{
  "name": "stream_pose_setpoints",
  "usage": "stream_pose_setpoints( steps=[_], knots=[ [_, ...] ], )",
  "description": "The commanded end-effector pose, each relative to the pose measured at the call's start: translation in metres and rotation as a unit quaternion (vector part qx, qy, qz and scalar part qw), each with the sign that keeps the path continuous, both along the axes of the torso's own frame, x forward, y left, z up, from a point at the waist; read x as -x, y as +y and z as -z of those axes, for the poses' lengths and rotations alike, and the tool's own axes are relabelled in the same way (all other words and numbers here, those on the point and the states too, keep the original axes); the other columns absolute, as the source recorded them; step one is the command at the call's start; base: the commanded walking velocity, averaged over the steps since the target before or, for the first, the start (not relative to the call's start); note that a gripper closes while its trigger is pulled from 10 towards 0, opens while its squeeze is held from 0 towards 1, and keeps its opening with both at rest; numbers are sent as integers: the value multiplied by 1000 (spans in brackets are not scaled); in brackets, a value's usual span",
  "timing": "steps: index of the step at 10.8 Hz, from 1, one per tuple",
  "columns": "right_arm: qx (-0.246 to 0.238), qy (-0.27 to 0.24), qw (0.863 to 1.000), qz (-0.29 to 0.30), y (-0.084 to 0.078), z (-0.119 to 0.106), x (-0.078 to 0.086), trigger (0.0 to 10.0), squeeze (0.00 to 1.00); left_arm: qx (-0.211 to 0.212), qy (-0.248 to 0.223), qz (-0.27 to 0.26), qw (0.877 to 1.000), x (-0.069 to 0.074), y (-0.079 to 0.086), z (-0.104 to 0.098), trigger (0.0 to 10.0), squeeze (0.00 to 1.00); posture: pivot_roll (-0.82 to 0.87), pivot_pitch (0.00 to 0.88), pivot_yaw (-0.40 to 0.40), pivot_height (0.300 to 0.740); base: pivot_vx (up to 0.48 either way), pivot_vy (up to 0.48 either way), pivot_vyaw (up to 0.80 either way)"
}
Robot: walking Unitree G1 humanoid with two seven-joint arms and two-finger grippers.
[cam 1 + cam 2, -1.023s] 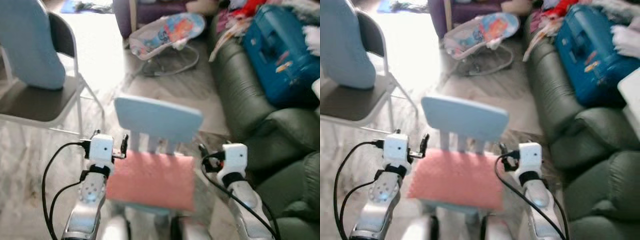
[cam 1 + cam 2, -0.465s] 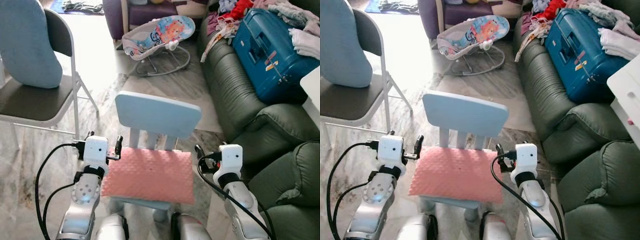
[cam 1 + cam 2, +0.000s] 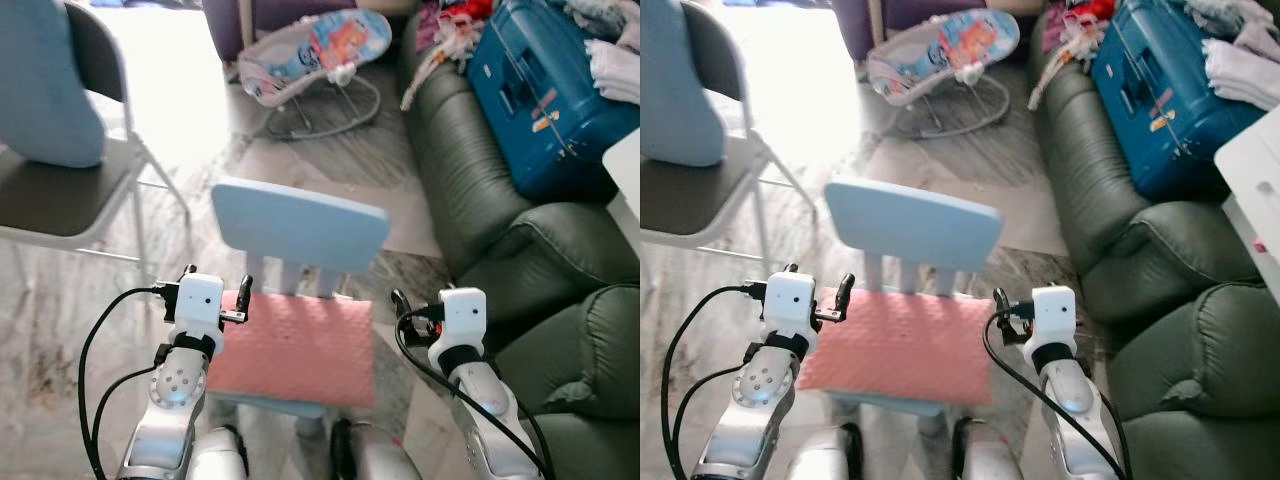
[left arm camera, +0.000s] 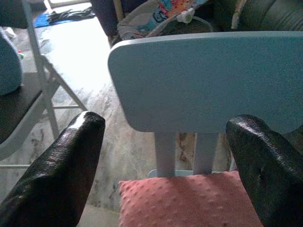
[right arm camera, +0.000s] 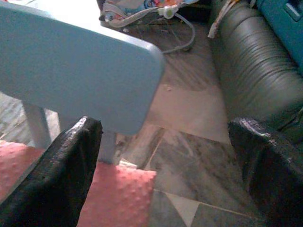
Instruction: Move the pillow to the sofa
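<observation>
Marbled floor surrounds the pale-blue chair (image 3: 298, 228) bearing the pink pillow (image 3: 300, 346) (ungrasped); left gripper (image 3: 216, 296) and right gripper (image 3: 415, 318), both spread, flank it, so closing in is called for next.

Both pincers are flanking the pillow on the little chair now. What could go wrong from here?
1. The pink pillow lies flat on the light blue chair seat; closing in, the left pincer or right pincer could strike the backrest.
2. Both pincers are open beside the pillow, not on it; an uneven squeeze may let it slide off.
3. The green sofa holds a blue suitcase, limiting landing room.
</observation>
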State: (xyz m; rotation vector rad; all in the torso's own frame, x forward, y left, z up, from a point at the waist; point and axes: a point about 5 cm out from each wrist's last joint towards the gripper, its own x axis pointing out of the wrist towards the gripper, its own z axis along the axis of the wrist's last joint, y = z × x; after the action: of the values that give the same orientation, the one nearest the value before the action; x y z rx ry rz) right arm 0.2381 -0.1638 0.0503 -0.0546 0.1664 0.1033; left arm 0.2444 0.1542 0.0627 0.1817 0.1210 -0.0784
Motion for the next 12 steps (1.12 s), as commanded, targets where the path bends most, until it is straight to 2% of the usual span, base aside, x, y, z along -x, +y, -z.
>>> stream_pose_setpoints(
  steps=[1,2,6,12],
  knots=[
    [1,5,1000,2,-3,1,2,10000,0,-6,17,2,1000,4,1,6,10000,0,-23,158,-69,740,0,0,0],
    [-1,5,1000,4,-3,1,2,10000,0,-8,19,-1,1000,5,3,7,10000,0,-24,162,-67,730,0,0,0],
    [-5,4,1000,5,-3,1,3,10000,0,-8,20,-1,1000,4,3,6,10000,0,-33,168,-67,640,0,0,0],
    [-2,6,1000,3,-3,2,2,10000,0,-17,21,-22,999,2,6,7,10000,0,-33,170,-70,630,0,0,0]
  ],
)
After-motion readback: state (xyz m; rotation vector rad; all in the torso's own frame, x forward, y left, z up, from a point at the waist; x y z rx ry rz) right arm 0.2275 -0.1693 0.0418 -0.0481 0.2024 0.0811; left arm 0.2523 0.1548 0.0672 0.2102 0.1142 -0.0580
